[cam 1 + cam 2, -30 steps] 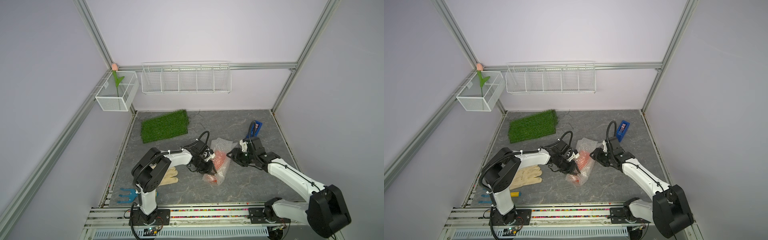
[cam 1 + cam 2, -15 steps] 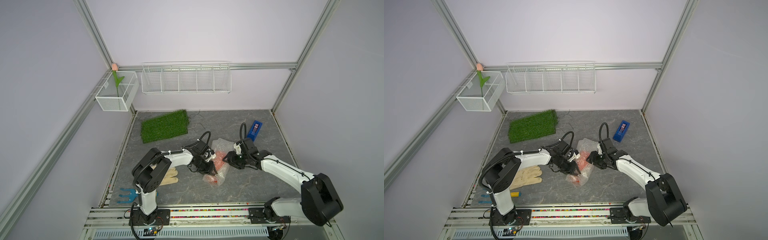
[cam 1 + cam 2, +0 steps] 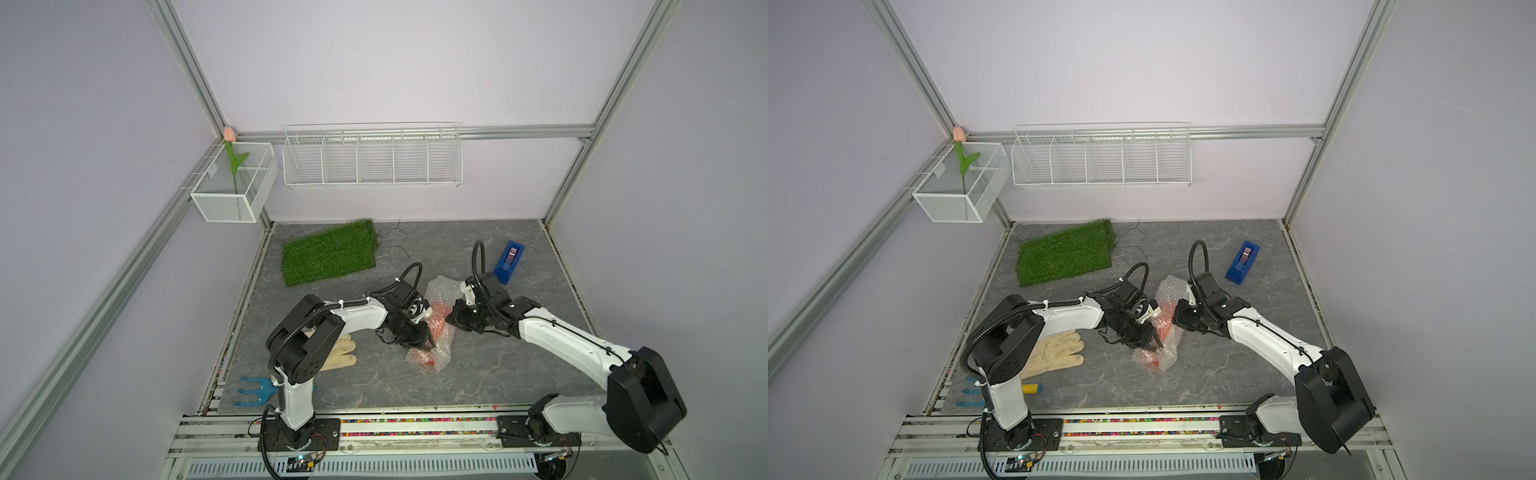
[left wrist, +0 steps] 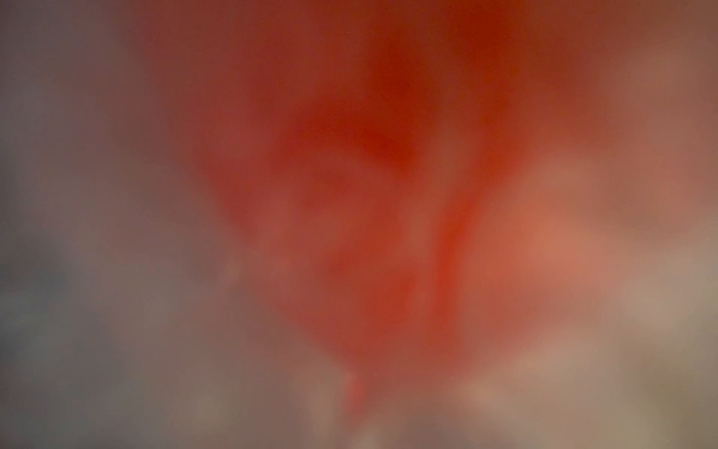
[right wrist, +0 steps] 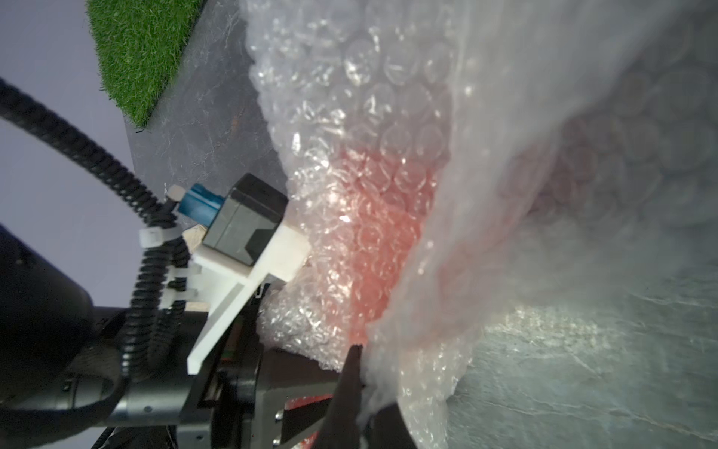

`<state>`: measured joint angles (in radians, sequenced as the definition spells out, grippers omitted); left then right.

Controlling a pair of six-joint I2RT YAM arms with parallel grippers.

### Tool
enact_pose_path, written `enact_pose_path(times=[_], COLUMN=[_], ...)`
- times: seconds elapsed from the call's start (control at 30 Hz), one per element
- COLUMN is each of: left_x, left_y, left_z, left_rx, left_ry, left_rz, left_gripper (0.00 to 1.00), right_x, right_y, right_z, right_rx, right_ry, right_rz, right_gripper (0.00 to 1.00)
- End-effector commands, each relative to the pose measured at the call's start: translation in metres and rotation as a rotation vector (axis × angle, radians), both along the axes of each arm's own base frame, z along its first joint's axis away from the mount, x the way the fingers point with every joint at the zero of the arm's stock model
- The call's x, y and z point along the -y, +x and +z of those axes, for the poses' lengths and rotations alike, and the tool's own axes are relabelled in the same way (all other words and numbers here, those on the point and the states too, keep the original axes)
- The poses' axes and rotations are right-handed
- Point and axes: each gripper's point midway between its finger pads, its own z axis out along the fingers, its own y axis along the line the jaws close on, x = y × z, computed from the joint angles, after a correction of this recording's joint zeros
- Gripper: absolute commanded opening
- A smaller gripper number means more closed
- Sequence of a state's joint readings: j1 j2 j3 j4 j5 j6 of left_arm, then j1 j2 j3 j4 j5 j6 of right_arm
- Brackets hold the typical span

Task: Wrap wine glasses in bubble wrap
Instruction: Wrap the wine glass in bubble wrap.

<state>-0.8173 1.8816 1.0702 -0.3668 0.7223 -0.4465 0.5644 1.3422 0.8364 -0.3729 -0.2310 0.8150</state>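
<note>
One crinkly bubble wrap (image 3: pixel 441 291) (small round bubbles) around red-orange goblet (image 3: pixel 439 321)

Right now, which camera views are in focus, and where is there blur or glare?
Left wrist view: wholly out of focus, only a red smear of the cup behind haze. Right wrist view: bubble wrap crisp mid-frame with small glints, milky blur on the fold nearest the lens. Both top views: sharp, evenly lit, soft shadows.
</note>
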Motion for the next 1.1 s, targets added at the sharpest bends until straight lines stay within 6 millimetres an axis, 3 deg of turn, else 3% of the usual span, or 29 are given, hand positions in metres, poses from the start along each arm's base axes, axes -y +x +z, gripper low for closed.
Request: enact_pose_path(times=[0.0,0.17,0.2,0.27,0.47,0.6,0.73,0.9,1.07], left_x=[-0.002,-0.003,-0.003,-0.003,-0.004,-0.008,-0.016,-0.023,-0.016], left_y=[-0.002,-0.004,-0.004,-0.004,-0.001,0.010,0.020,0.029,0.034], left_z=[-0.013,-0.014,-0.014,-0.012,0.000,0.014,0.023,0.025,0.029], left_rx=[-0.003,-0.006,-0.005,-0.004,0.023,0.031,0.060,0.052,0.021], left_ry=[0.045,0.044,0.044,0.042,0.017,-0.030,-0.031,-0.035,-0.079], left_rz=[-0.018,-0.024,-0.025,-0.028,-0.023,0.033,0.075,0.138,0.163], left_gripper=[0.35,0.35,0.35,0.36,0.59,0.78,0.91,0.99,1.00], right_x=[-0.012,-0.022,-0.027,-0.028,-0.034,-0.034,-0.035,-0.036,-0.037], right_y=[0.008,0.009,0.016,0.019,0.024,0.024,0.024,0.025,0.025], right_z=[0.008,-0.002,0.007,0.002,-0.013,-0.017,-0.019,-0.021,-0.022], right_rx=[0.027,0.016,0.038,0.035,0.000,-0.010,-0.015,-0.020,-0.023], right_ry=[0.014,0.012,0.023,0.012,0.002,-0.003,-0.005,-0.005,-0.002], right_rz=[0.005,0.022,0.023,0.021,0.024,0.026,0.030,0.030,0.031], right_gripper=[0.07,0.07,0.06,0.07,0.07,0.07,0.07,0.07,0.07])
